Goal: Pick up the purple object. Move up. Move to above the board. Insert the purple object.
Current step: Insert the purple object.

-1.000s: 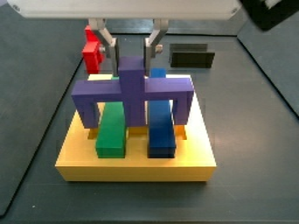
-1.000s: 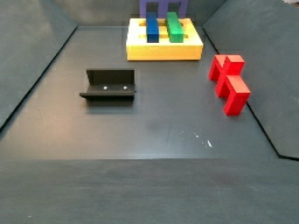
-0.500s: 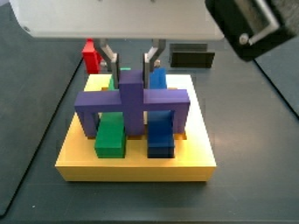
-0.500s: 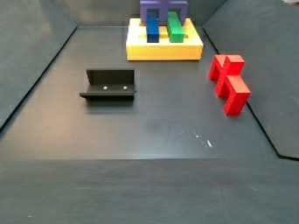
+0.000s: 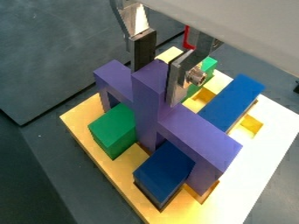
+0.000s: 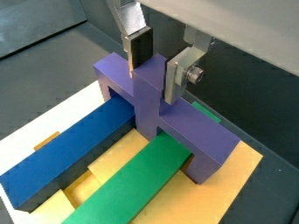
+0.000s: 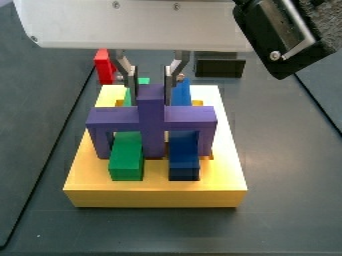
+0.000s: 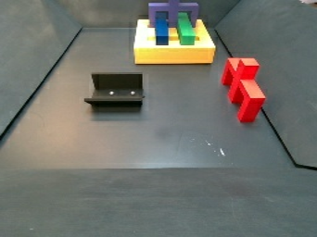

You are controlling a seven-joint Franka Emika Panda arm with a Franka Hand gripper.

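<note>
The purple object point(image 7: 150, 115) sits across the yellow board point(image 7: 154, 190), straddling the green bar point(image 7: 126, 155) and the blue bar point(image 7: 183, 155); its legs reach down to the board. Both wrist views show it point(image 5: 176, 131) point(image 6: 152, 96). My gripper point(image 7: 150, 82) is directly above it, and the fingers stand on either side of the central ridge, pressed against it point(image 5: 160, 80) point(image 6: 156, 79). In a side view the board point(image 8: 173, 54) stands at the far end with the purple object point(image 8: 170, 12) on top; the gripper is cut off there.
A red block point(image 8: 244, 85) lies on the floor to the right, also seen behind the board point(image 7: 103, 62). The dark fixture point(image 8: 117, 90) stands at mid-left on the floor, and shows behind the board point(image 7: 221, 66). Raised floor edges run along both sides.
The gripper has come down with the purple object, which now sits lower over the green and blue bars on the board.
</note>
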